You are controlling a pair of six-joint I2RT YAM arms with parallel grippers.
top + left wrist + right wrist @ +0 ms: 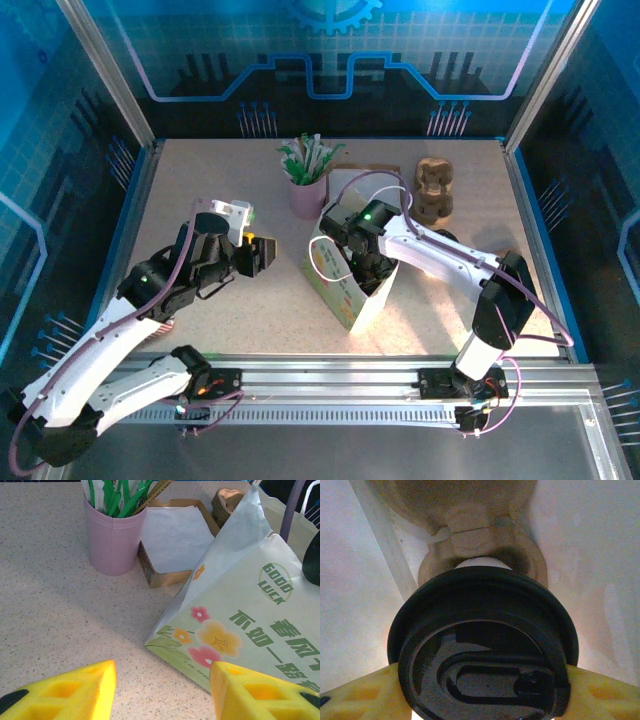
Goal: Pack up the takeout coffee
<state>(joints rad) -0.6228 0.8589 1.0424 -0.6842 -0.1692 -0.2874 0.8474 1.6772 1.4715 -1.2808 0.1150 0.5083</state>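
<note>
Yellow fingers (355, 697) of right gripper (480, 695) sit either side of the black lid (485, 645), running in under its rim. Jaws roughly half closed, clamped on the paper cup (480, 563) below the lid. Lid hides the contact points and nearly all the cup; a white sliver shows past the far edge.

Cup is inside the paper bag (345, 297), white bag walls on both sides of the wrist view. Directly past the cup: brown moulded carrier (470, 525), also in the bag. Can't tell whether the cup base is seated in a socket, as the lid is in the way.

From overhead, the right wrist is plugged into the bag mouth and blocks the contents.

Left gripper (262, 250) is about half open, holding nothing, high over the table (190, 190) just beside the bag's printed side. Bag wall is between it and the cup.

Other things behind the bag:
- pink cup (112, 542) of green-and-white sachets (115, 495)
- cardboard tray (165, 577) lined with white paper, next to the pink cup
- stack of brown carriers (435, 190) at far right, apart from the bag
</note>
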